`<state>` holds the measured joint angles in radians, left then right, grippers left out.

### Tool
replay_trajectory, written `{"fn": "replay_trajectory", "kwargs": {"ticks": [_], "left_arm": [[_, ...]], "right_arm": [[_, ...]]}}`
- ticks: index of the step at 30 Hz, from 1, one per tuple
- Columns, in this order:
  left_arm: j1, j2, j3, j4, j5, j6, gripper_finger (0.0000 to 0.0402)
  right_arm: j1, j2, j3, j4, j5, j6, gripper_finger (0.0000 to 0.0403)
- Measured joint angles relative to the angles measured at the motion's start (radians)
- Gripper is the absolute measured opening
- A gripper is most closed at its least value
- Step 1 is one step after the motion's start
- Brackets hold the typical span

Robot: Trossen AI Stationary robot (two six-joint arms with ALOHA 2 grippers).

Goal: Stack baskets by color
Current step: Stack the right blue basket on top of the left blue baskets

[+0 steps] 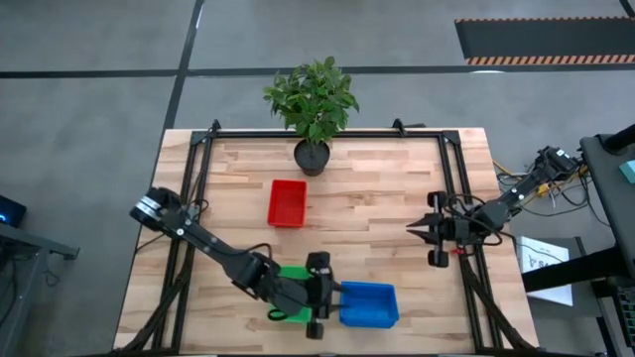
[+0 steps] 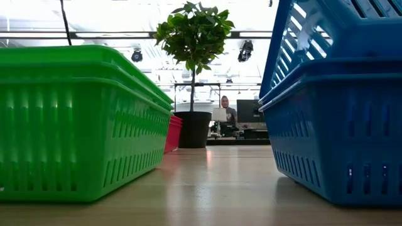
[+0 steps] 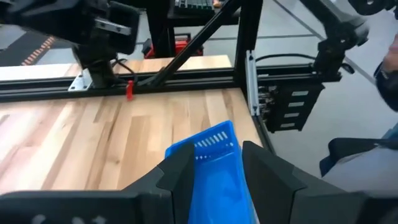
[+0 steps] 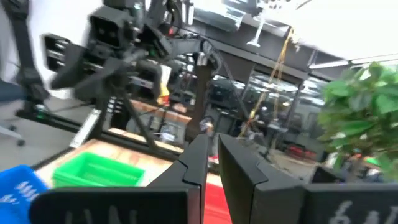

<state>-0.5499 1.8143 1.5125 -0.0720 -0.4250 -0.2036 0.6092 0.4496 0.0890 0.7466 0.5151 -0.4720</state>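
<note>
A blue basket [image 1: 369, 304] sits near the table's front edge, with my left gripper [image 1: 327, 296] part open at its left end. In the low view this basket [image 2: 339, 25] tilts steeply over a lower blue basket [image 2: 339, 138] that rests on the table. The green baskets [image 1: 293, 280] lie stacked under my left arm, bottom on the table. A red basket [image 1: 288, 202] rests flat at mid-table. My right gripper [image 1: 417, 230] hovers shut at the right side, holding nothing. My left gripper is part open at the blue basket's short left end [image 3: 208, 163], which sits between the two fingers [image 3: 180, 177]. The fingers come nearly level from the table's left. The basket stretches away from them and is tilted, its left end raised above the lower blue basket.
A black pot with a leafy plant [image 1: 312, 156] stands at the far edge, behind the red basket. Black frame rails [image 1: 451, 178] run along the table's sides. Bare wood lies between the red basket and my right gripper. A person [image 2: 224, 110] sits far behind the table.
</note>
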Motion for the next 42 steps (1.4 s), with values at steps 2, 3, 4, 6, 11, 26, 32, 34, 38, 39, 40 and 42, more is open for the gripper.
{"fn": "replay_trajectory", "kwargs": {"ticks": [2, 3, 4, 6, 11, 26, 32, 34, 38, 39, 40, 42], "left_arm": [[0.002, 0.015, 0.021, 0.0, 0.005, 0.0, 0.0118], [0.003, 0.025, 0.03, 0.002, 0.005, 0.0, 0.0118], [0.005, 0.035, 0.038, 0.001, 0.005, 0.0, 0.0118], [0.009, 0.064, 0.055, 0.003, 0.005, -0.001, 0.0118], [0.031, 0.121, 0.083, 0.0, 0.046, -0.001, 0.0118], [0.038, 0.145, 0.108, 0.002, 0.088, 0.027, 0.0118], [0.046, 0.183, 0.129, -0.001, 0.171, 0.026, 0.0119], [0.051, 0.181, 0.126, 0.008, 0.195, 0.026, 0.0125], [0.053, 0.199, 0.127, 0.005, 0.216, 0.007, 0.0157], [0.053, 0.203, 0.128, 0.002, 0.219, 0.003, 0.0169], [0.053, 0.205, 0.128, -0.005, 0.225, 0.001, 0.0181], [0.052, 0.204, 0.122, 0.007, 0.225, 0.001, 0.0205]], "right_arm": [[-0.002, -0.003, 0.024, -0.041, 0.011, -0.024, 0.0031], [-0.002, -0.003, 0.033, -0.062, 0.012, -0.027, 0.0031], [-0.002, -0.003, 0.041, -0.077, 0.011, -0.03, 0.0031], [-0.001, -0.003, 0.055, -0.085, 0.01, -0.041, 0.0031], [-0.001, -0.007, 0.069, -0.084, 0.008, -0.045, 0.0031], [-0.001, -0.012, 0.069, -0.077, 0.005, -0.044, 0.0031], [-0.001, -0.009, 0.068, -0.093, 0.005, 0.011, 0.0031], [-0.001, -0.009, 0.068, -0.106, 0.005, 0.028, 0.0031], [-0.001, -0.009, 0.068, -0.129, 0.008, 0.044, 0.0031], [-0.001, -0.009, 0.068, -0.131, 0.008, 0.045, 0.0031], [-0.001, -0.009, 0.068, -0.132, 0.008, 0.045, 0.0031], [-0.001, -0.009, 0.068, -0.136, 0.008, 0.046, 0.0031]]}}
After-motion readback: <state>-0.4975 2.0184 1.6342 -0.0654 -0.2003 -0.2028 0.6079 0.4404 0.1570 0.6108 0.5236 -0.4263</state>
